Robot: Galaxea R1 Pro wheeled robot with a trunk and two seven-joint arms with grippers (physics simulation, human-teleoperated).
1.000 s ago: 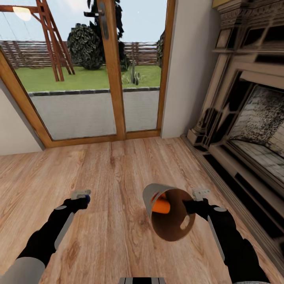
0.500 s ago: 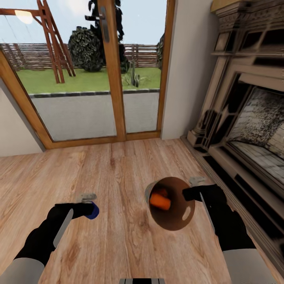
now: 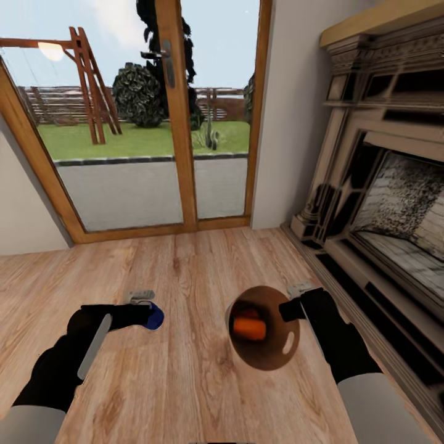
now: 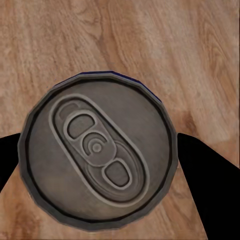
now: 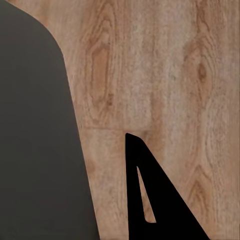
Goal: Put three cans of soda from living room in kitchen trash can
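Both arms are now sitting higher over the wood floor (image 3: 185, 382) than before. Left jaws (image 3: 148, 316) are gripping the dark blue silver-topped soda can (image 4: 97, 155) at nine o'clock; right jaws (image 3: 288, 308) are clamping the brown cylindrical trash can (image 3: 271, 357), tilted at three o'clock, with a bright orange soda can (image 3: 250, 328) lying inside.

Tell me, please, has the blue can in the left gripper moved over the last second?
Yes. The blue can in the left gripper has shifted rightward toward the trash can.
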